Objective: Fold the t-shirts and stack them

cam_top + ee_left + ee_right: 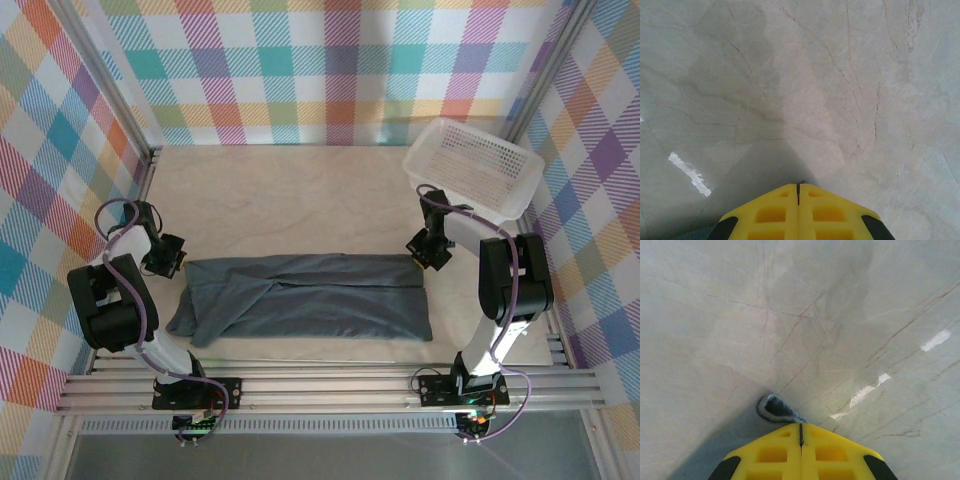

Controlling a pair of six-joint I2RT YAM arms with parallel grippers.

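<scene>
A dark charcoal-grey t-shirt (pixel 310 300) lies folded into a long band across the near half of the table. My left gripper (pixel 172 262) is at its far left corner. In the left wrist view its yellow jaws (pixel 799 185) are pressed together, with a thin dark sliver of cloth at the tip. My right gripper (pixel 428 255) is at the far right corner. In the right wrist view the jaws (pixel 801 426) are shut, and a small fold of the t-shirt (pixel 774 407) pokes out just past them.
A white perforated basket (pixel 475 165) stands tilted at the back right, close behind the right arm. The pale marbled table top (pixel 280 200) stretches beyond the shirt to the checked back wall. Metal rails run along the near edge.
</scene>
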